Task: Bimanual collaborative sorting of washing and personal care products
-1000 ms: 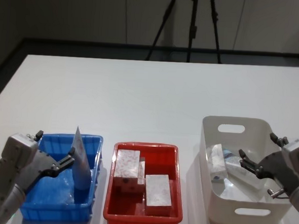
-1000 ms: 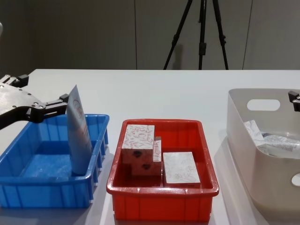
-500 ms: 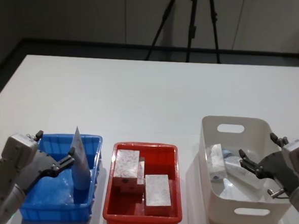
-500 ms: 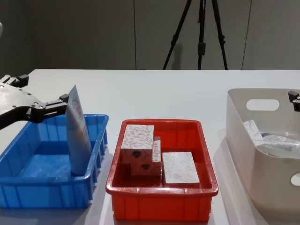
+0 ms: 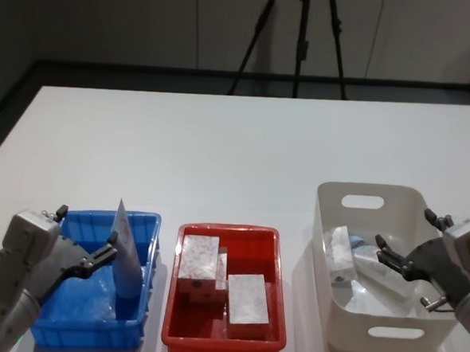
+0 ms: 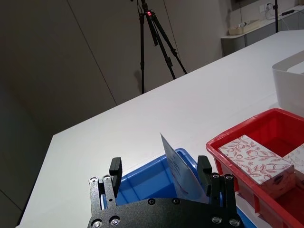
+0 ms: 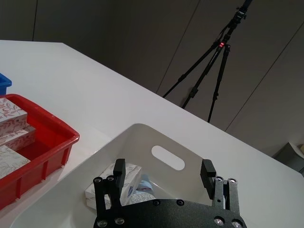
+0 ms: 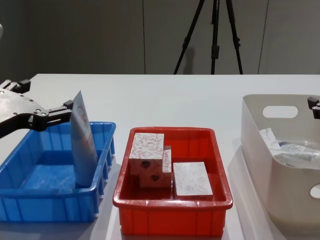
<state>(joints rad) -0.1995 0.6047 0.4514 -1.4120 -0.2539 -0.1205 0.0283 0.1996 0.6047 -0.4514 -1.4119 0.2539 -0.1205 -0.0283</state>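
The left gripper (image 5: pixel 110 254) remained over the blue tray (image 5: pixel 62 329), fingers spread wide. The pale-blue tube (image 8: pixel 82 145) stood upright against the tray's right wall, crimped end up. In the left wrist view the tube (image 6: pixel 183 171) sat just inside the right finger, well apart from the left finger, and the far fingertip (image 8: pixel 69 104) lay beside the tube's upper edge. Whether that tip touched the tube could not be determined.

Over the preceding second nothing had shifted: tube, trays and both grippers matched their earlier positions. The tube was judged to be already released into the blue tray and resting on the wall, with the left arm pausing before withdrawal.

The right gripper (image 5: pixel 386 255) stayed over the beige tub (image 5: pixel 369 338), fingers also spread wide and empty. Below and ahead of its fingertips lay the remaining products (image 7: pixel 123 183), a white box and at least one tube, untouched.

The red tray (image 5: pixel 223 347) held the patterned boxes (image 5: pixel 247 299), two stacked and one flat beside them. Sorting was judged partly complete; the next pick would fall to the right gripper.
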